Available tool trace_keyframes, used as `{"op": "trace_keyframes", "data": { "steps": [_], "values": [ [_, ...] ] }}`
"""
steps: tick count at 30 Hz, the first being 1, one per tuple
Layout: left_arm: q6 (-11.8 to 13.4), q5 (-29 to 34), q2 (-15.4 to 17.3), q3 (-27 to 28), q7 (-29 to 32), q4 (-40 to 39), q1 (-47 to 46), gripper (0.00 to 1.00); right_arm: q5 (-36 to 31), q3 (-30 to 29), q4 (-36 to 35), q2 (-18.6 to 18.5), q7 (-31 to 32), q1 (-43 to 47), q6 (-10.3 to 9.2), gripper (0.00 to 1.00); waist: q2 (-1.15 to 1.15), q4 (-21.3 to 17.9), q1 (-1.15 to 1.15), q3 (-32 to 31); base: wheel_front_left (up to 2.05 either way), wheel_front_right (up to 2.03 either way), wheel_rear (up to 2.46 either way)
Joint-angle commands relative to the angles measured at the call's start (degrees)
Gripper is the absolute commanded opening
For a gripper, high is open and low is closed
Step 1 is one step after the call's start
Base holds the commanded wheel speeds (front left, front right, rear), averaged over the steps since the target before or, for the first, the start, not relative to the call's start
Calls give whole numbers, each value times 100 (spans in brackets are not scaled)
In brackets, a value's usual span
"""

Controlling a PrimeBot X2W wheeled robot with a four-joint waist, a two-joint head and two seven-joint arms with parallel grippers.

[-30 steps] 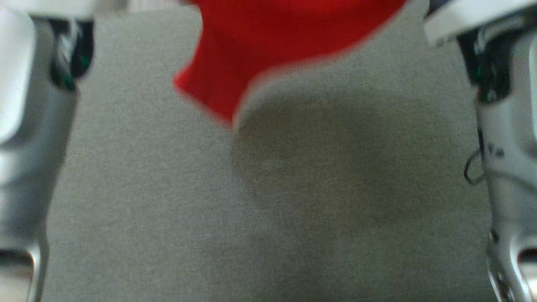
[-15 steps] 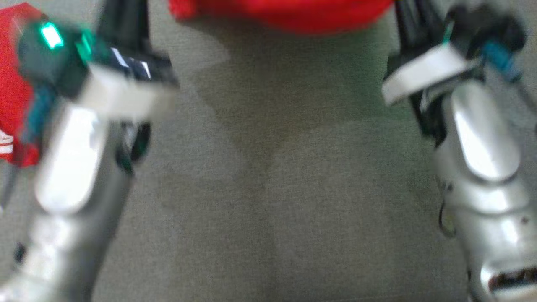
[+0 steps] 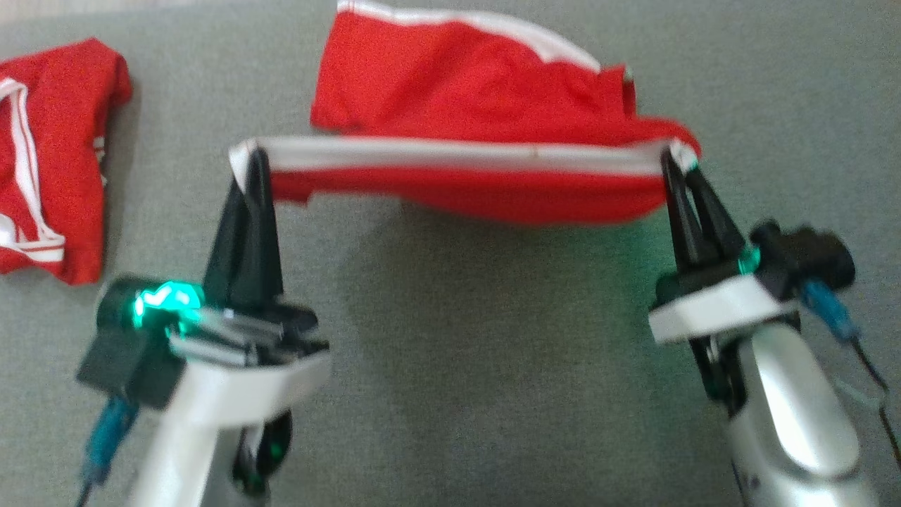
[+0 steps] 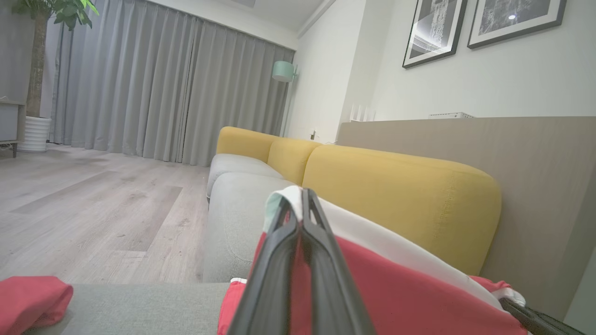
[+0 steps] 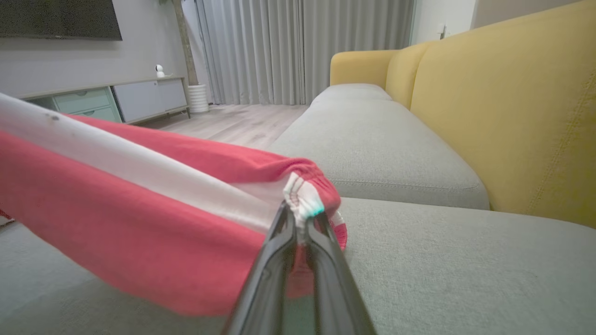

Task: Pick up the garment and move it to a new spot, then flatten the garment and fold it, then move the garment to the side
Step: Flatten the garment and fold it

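Holding garment (image 3: 457,91) taut over sofa (image 3: 493,394), my left fingers (image 3: 243,232) and right fingers (image 3: 693,211) clamped on its ends; red cloth (image 3: 63,98) at 10 o'clock.

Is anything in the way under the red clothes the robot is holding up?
Nothing visible. The left gripper and right gripper pinch the red garment by its white band; the grey cushion beneath is bare. A second red garment lies apart, to the robot's left.
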Motion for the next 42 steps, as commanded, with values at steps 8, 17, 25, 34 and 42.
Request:
{"op": "trace_keyframes", "data": {
  "steps": [8, 17, 25, 34, 42],
  "values": [
    [99, 244, -48, 184, -27, -1178, 1447, 0, 110, -218, -1824, 128, 513, 1866, -4, 0, 0, -88, 1, -816, 0, 0, 0],
    [175, 269, -20, -29, 188, -1456, 1871, 0, 111, -261, -2865, 143, 1203, 2666, -4, 0, 0, -183, 1, -672, 0, 0, 0],
    [-230, 168, -67, -125, 295, -60, 504, 0, 262, -313, -2139, 144, 1269, 2034, -4, 0, 0, -155, 1, -248, 0, 0, 0],
    [-505, 282, -141, -313, 564, 2603, -1767, 0, 351, -247, -912, 145, 1086, 779, -4, 0, 0, -399, 1, 481, 0, 0, 0],
    [-518, 352, -139, -246, 375, 4175, -2960, 0, 339, -96, -55, 145, 883, -113, -4, 0, 0, -589, 1, 877, 0, 0, 0]
  ]
}}
